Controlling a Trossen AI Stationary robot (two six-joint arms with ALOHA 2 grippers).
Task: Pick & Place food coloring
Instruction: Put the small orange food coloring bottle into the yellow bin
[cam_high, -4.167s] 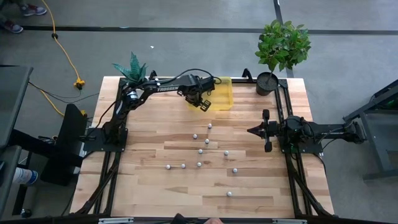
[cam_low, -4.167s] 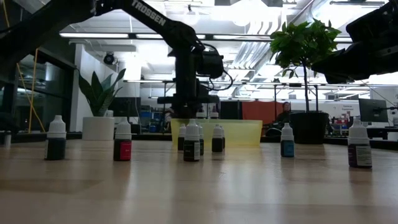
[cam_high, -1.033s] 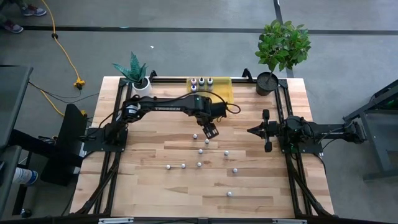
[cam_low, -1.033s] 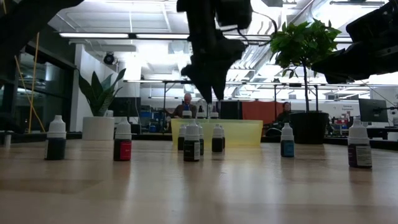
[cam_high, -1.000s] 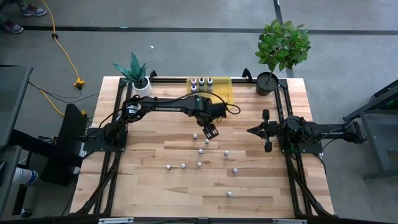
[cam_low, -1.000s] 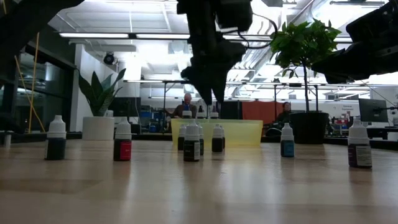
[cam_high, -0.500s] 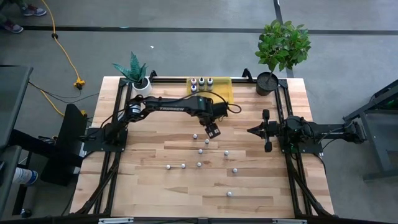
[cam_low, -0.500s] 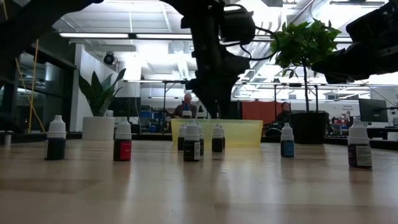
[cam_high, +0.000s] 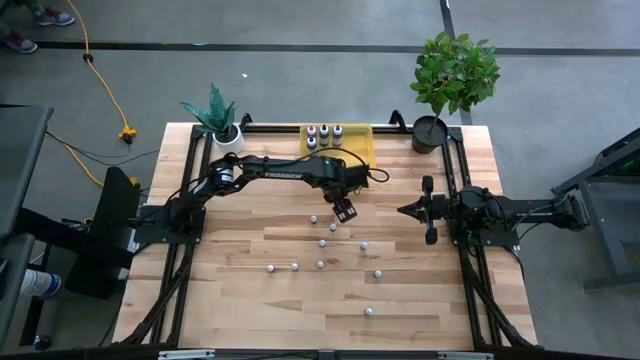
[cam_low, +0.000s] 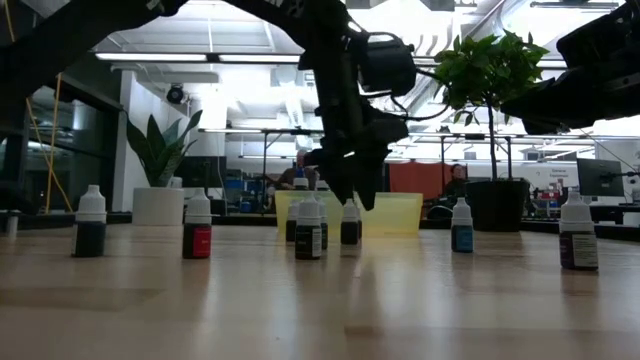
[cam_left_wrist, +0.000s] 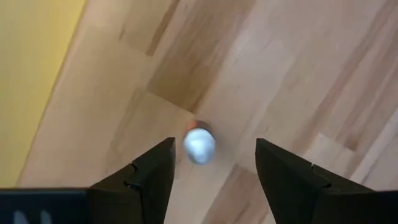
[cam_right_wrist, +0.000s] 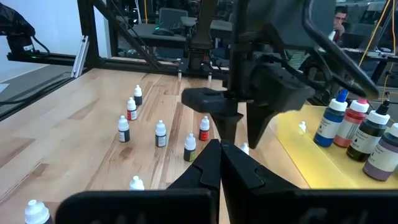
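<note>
Just in front of the yellow tray, the left gripper hangs over the surface with its jaws spread and holding nothing. In the left wrist view a white-capped bottle stands upright directly between the two fingers, clear of both. In the low view the fingers point downward close behind a bottle that stands before the tray.

Three larger bottles with pink, dark and white caps stand in a row inside the tray, along its far side; the right wrist view shows a fourth beside them. Another small bottle stands just left of the left gripper.

The remaining small bottles stand upright and scattered over the middle of the surface, apart from one another, with one alone nearest the front edge. In the low view they show dark or coloured bodies with white caps.

The right gripper is held above the right side of the surface, pointing toward the centre, jaws closed together and holding nothing; the right wrist view shows its two fingers meeting at the tips.

A potted spiky plant stands at the far left corner and a leafy plant in a dark pot at the far right corner. A person is visible in the room behind the tray.
</note>
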